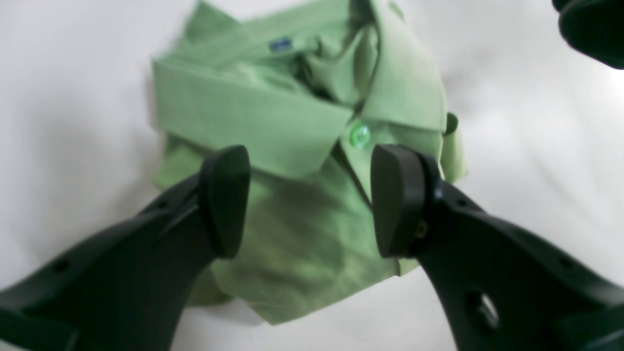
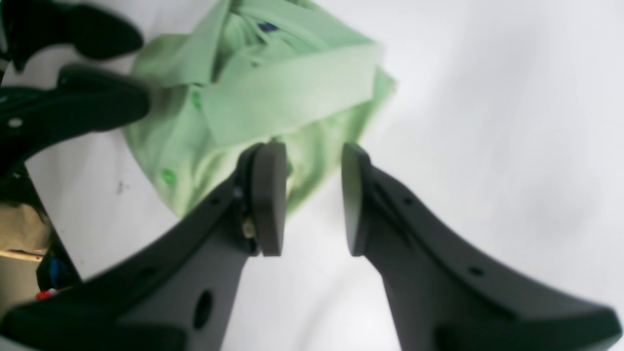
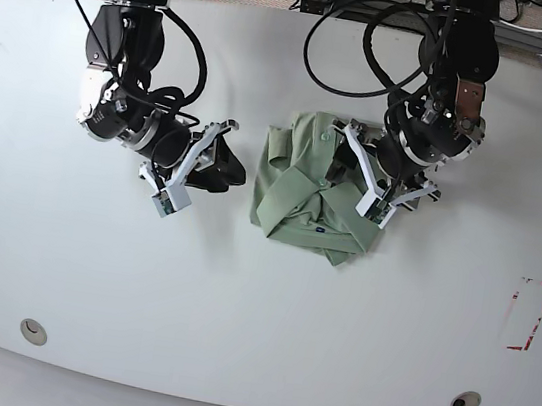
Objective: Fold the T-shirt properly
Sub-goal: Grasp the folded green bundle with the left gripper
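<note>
While folded shirt [image 3: 311, 204] lies mid-table [image 3: 257, 302], left gripper [image 1: 309, 200] hangs above it, jaws spread, empty; right gripper [image 2: 312, 197] beside shirt, jaws parted, gripping nothing.

We see even, bright overhead light; the white desk [image 3: 257, 302] nearly washes out in both wrist views. Both wrist views are soft, the dark fingers [image 1: 226, 200] blurred. Beyond them, the shirt [image 1: 292, 122] casts faint shadows.
</note>
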Robot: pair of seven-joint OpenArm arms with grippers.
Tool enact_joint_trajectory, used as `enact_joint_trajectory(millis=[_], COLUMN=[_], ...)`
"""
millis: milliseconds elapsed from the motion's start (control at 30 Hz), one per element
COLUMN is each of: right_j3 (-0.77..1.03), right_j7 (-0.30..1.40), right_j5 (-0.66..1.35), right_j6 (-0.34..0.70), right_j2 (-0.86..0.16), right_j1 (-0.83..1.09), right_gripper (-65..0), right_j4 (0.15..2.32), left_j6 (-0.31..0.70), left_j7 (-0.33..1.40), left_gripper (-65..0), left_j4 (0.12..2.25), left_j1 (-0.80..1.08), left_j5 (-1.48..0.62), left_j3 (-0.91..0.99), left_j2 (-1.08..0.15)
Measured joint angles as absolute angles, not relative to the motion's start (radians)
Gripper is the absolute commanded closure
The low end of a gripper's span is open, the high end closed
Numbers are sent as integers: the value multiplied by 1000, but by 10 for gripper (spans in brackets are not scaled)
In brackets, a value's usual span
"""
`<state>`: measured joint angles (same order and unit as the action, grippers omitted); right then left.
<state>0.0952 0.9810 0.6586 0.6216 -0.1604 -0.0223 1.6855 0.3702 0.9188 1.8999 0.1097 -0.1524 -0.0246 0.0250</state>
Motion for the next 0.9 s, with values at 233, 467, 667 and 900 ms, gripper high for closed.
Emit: enact_joint_trajectory(millis=[233, 467, 667, 900], right_j3=[92, 94, 93, 93], right_j7=[989, 989, 989, 989], right_j5=[655, 654, 657, 658], right_j6=[621, 621, 621, 621], right_j2=[-161, -163, -164, -164], right_j1=[-17, -4, 0, 5], right_gripper=[-187, -187, -185, -185], right_j4=[1674, 1674, 1676, 1694], left_j6=[292, 299, 379, 415], left_j7=[786, 782, 796, 793], left_gripper=[-368, -367, -367, -367], left_j4=[1771, 1692, 1831, 1949], left_j1=[121, 133, 172, 140], left_j5=[-150, -169, -155, -148], left_j3=[-39, -7, -7, -17], left_j2=[19, -30, -42, -9])
